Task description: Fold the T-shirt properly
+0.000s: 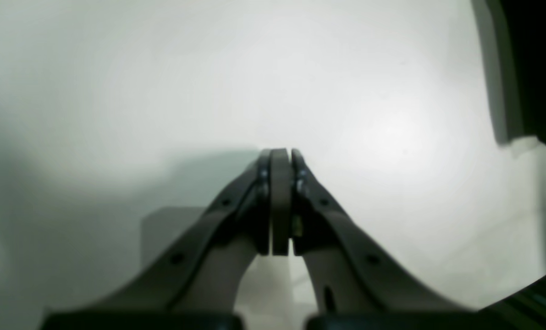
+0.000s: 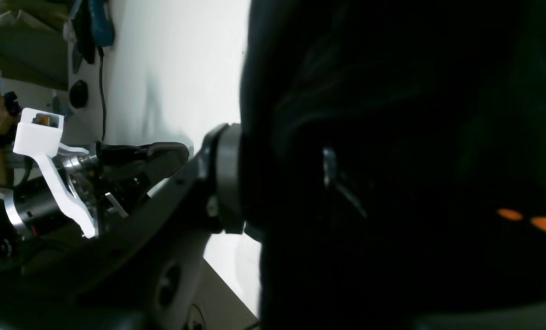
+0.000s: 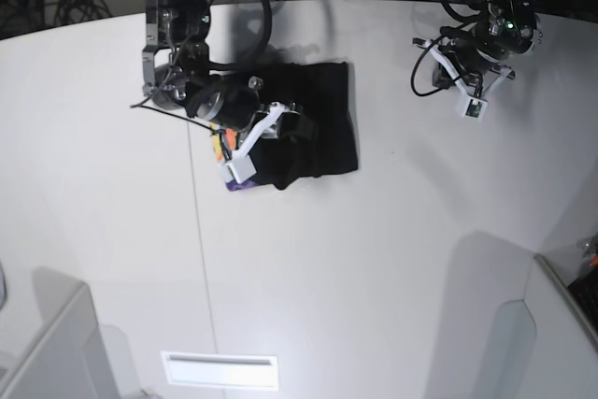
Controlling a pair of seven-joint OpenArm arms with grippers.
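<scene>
Black T-shirt point(image 2: 392, 137) cloth fills the right wrist view, below the partly open right end effector point(image 3: 280, 128), which should lay its fold flat and square on the surface point(image 3: 374, 259) while the left end effector point(image 1: 282, 158), pads together, waits well apart.

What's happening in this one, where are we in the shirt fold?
The black T-shirt lies on the white table as a compact, folded-looking bundle, with a bit of its coloured print showing at one edge. The right gripper is raised above the shirt, with black fabric filling most of the right wrist view; whether it is gripping the cloth cannot be told. The left gripper is shut on nothing and hangs over bare table, away from the shirt.
</scene>
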